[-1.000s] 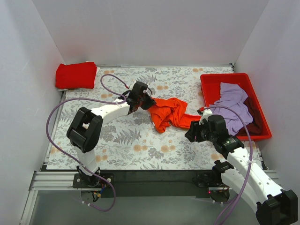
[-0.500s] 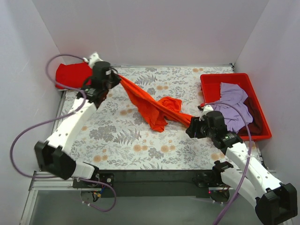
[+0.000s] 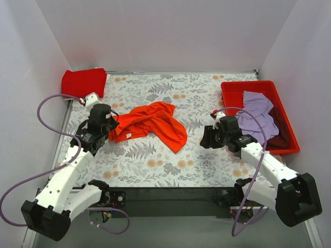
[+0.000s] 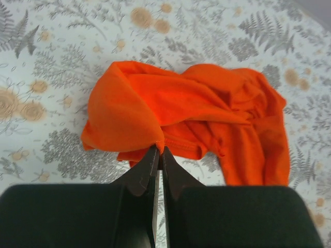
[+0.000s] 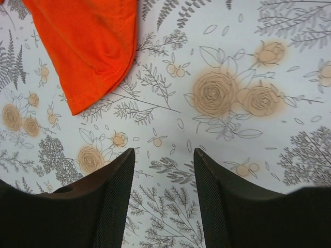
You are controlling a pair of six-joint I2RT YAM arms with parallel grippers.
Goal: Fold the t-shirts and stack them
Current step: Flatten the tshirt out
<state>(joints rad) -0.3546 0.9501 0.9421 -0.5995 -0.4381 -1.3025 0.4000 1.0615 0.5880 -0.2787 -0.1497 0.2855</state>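
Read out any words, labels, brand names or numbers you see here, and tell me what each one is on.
There is no readable text in any view.
The orange t-shirt, red t-shirt, lavender t-shirt and red bin carry no visible print.
The tablecloth shows only flowers and ferns.

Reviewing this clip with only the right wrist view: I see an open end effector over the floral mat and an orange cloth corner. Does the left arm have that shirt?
Observer: Yes, the left end effector is shut on an edge of the crumpled orange t-shirt.
Operator: Where are the other shirts?
Observer: The lavender t-shirt and the maroon t-shirt sit in the red bin; the red t-shirt lies at the far left corner.
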